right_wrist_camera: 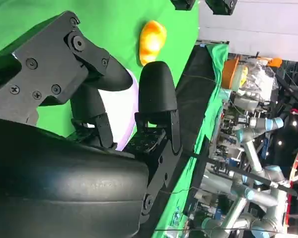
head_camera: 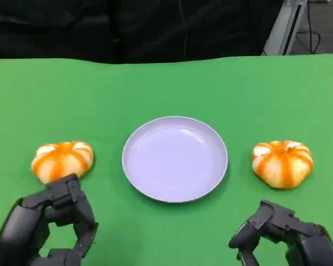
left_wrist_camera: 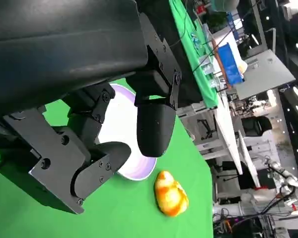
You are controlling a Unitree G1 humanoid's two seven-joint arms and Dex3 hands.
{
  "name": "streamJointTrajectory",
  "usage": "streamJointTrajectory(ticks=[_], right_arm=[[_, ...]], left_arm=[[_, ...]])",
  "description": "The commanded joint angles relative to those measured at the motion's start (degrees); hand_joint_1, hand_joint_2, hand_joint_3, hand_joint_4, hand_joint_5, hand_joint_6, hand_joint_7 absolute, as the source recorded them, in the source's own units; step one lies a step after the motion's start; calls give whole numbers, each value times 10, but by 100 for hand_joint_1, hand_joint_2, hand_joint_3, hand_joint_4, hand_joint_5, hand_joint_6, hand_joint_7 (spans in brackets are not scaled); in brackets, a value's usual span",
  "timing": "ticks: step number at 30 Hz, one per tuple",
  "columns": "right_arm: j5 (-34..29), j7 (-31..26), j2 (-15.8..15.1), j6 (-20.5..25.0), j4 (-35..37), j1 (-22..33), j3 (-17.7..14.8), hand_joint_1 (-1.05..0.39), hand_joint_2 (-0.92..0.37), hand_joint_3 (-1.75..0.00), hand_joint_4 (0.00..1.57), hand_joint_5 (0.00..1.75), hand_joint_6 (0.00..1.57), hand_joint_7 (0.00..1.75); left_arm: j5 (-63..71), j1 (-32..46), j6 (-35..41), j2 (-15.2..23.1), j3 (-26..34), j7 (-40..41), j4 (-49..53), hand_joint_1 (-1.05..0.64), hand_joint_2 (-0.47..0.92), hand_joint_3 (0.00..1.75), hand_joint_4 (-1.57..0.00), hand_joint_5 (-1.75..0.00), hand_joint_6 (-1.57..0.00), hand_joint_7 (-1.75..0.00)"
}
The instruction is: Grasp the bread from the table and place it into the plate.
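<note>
Head view: we see plate bare between two breads; both robot hands nearly closed, holding nothing.

The green cloth-covered surface is lit evenly and brightly from above, and only faint, soft shadows are cast beside the round pale lilac plate. A mild sheen is seen on the plate's rim. The head view is slightly soft overall. In the wrist views, the near black hand shells are blurred, with dull highlights, and the background is distorted towards the edges.
</note>
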Motion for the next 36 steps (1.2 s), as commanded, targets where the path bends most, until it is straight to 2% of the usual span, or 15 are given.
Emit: streamJointTrajectory(ticks=[1, 6, 8, 10, 12, 16, 18, 20, 21, 23, 25, 26, 30, 33, 36], right_arm=[[5, -1, -2, 2, 5, -1, -3, -9, -37, -126, 70, 161, 78, 129], [1, -1, -3, 0, 4, 1, -3, -9, -37, -127, 70, 161, 78, 129], [1, -2, -3, 0, 3, 2, -3, -9, -37, -127, 70, 161, 78, 129], [1, -2, -3, 0, 3, 2, -3, -9, -37, -127, 70, 161, 78, 129], [0, -3, -2, 2, 1, 2, -1, -10, -37, -127, 70, 161, 78, 129], [0, -3, 1, 2, -1, 3, 3, -9, -37, -127, 70, 161, 78, 129], [-5, -5, 3, 6, -2, 2, 5, -8, -37, -127, 70, 161, 78, 129], [-5, -5, 3, 8, -2, 2, 6, -8, -38, -127, 69, 162, 78, 130], [-6, -5, 3, 9, -2, 1, 6, -8, -38, -127, 69, 162, 78, 130], [-7, -6, 4, 8, -1, -1, 7, -8, -37, -128, 69, 162, 78, 130], [-9, -7, 5, 7, 0, -1, 7, -8, -36, -128, 70, 162, 78, 130], [-9, -7, 5, 7, 1, -2, 7, -7, -36, -129, 70, 162, 78, 130], [-6, -7, 6, 7, 2, -2, 6, -6, -35, -130, 70, 162, 78, 129], [-6, -7, 6, 7, 3, -2, 6, -6, -35, -130, 70, 162, 79, 129], [-7, -7, 4, 5, 2, 1, 5, -7, -35, -131, 70, 162, 79, 129]], left_arm=[[-1, -1, 1, 7, 5, -1, 0, 3, 36, 127, -83, -175, -68, -171], [-6, 1, 14, 2, 7, 5, -8, 3, 41, 121, -77, -175, -67, -163], [-8, -1, 11, 0, 8, 4, -6, 0, 51, 100, -70, -174, -65, -153], [-8, -3, 7, -2, 9, 5, -5, -2, 57, 88, -64, -171, -63, -144], [-4, -4, 16, -4, 11, 13, -10, -7, 66, 72, -56, -155, -60, -125], [49, -17, 20, 7, 16, 39, -12, -9, 73, 59, -44, -134, -48, -108], [97, -33, 11, 25, 19, 52, -1, -14, 80, 42, -42, -112, -47, -82], [136, -45, 10, 38, 20, 63, 5, -22, 88, 24, -35, -97, -46, -58], [173, -52, 21, 50, 18, 72, 0, -24, 90, 20, -34, -95, -46, -52], [243, -67, 42, 75, 14, 83, -10, -41, 92, 14, -19, -79, -40, -26], [291, -80, 72, 93, 7, 80, -21, -46, 92, 12, -12, -71, -36, -16], [317, -88, 90, 101, 2, 76, -27, -50, 92, 12, -5, -58, -29, -10], [398, -129, 118, 124, -21, 90, -17, -54, 92, 8, 0, -33, -23, -3], [413, -136, 125, 127, -27, 95, -14, -55, 92, 7, 0, -28, -22, -2], [473, -211, 152, 127, -65, 127, 80, -53, 92, 5, 0, -21, -22, -1]])
